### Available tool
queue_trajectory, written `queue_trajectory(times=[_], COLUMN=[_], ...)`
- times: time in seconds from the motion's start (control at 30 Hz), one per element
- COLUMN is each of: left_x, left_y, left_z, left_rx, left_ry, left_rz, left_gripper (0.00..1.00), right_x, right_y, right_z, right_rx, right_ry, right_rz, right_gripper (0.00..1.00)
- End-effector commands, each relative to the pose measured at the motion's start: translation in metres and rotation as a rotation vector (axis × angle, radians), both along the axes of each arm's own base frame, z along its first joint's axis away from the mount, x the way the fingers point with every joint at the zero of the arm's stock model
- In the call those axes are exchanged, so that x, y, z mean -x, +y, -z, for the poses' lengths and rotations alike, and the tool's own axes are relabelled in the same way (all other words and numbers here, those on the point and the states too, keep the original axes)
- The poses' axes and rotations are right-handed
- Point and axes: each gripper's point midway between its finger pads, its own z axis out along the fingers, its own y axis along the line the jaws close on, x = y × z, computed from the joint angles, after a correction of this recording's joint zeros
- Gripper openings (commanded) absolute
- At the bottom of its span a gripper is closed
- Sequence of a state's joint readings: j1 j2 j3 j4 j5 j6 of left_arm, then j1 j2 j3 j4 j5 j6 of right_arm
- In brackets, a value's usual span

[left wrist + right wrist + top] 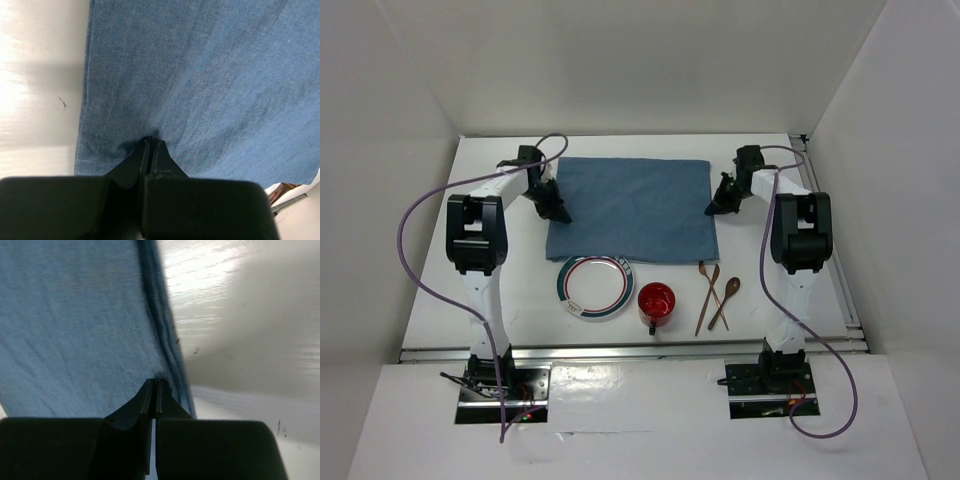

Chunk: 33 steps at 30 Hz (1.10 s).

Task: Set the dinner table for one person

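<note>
The dinner table (532,300) is a white top carrying a flat blue cloth placemat (630,205) toward its back middle. My left gripper (561,215) is down on the mat's left edge. In the left wrist view its tips (151,140) are shut, and the cloth (210,75) puckers round them. My right gripper (712,210) is down on the mat's right edge. Its tips (155,382) are shut on the cloth (75,315) just inside the hem. In front of the mat lie a white plate (594,286) with a dark rim, a red cup (656,303) and three wooden utensils (710,292).
White walls close in the table at the back and on both sides. An aluminium rail (620,348) runs along the near edge, with both arm bases in front of it. Purple cables loop off each arm. Bare tabletop (240,300) shows to the right of the mat.
</note>
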State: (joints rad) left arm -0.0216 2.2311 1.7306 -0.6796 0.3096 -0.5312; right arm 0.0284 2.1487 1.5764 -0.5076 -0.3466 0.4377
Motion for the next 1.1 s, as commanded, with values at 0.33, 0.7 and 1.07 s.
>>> queue_trajectory(times=[0.33, 0.7, 1.07], left_x=[0.022, 0.097, 0.204], left_y=[0.016, 0.03, -0.021], left_z=[-0.026, -0.089, -0.041], left_rx=[-0.102, -0.184, 0.081], left_ry=[-0.018, -0.096, -0.075], left_rz=[-0.041, -0.048, -0.125], left_gripper=[0.03, 0.86, 1.0], right_x=[-0.008, 0.027, 0.099], right_y=[0.003, 0.003, 0.007], right_z=[-0.01, -0.152, -0.126], right_rx=[0.022, 0.047, 0.043], right_ry=[-0.028, -0.354, -0.261], right_rz=[0.004, 0.046, -0.012], right_gripper=[0.0, 0.48, 0.84])
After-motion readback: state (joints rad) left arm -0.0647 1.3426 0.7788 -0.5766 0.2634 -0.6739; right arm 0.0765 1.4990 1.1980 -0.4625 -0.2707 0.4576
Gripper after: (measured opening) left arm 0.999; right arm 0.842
